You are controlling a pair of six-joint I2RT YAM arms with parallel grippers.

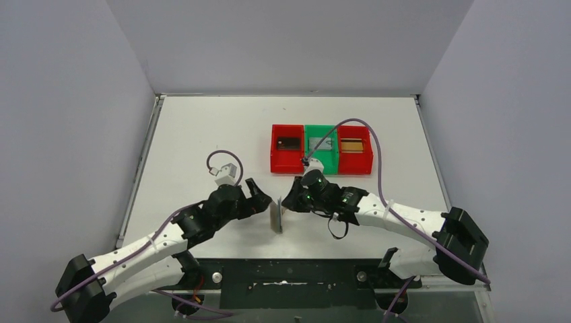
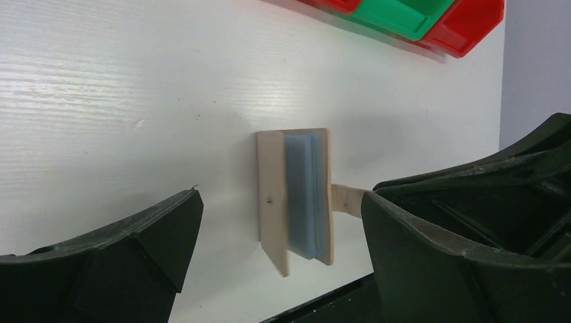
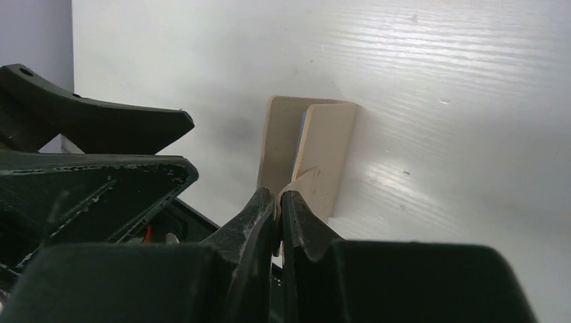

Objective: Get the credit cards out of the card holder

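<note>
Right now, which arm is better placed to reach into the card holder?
Left. The left gripper is open, empty and faces the card holder's gaping edge. The right gripper is shut on its tab, so it is probably busy holding it upright.

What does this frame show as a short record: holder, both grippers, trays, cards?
card holder: on edge between the grippers, slightly open, blue-grey inside showing
right gripper: shut on the holder's closure tab
left gripper: open, facing the holder, apart from it
trays: red, green, red in a row at the far side
credit cards: one flat card in each tray; any left in the holder cannot be told
</note>
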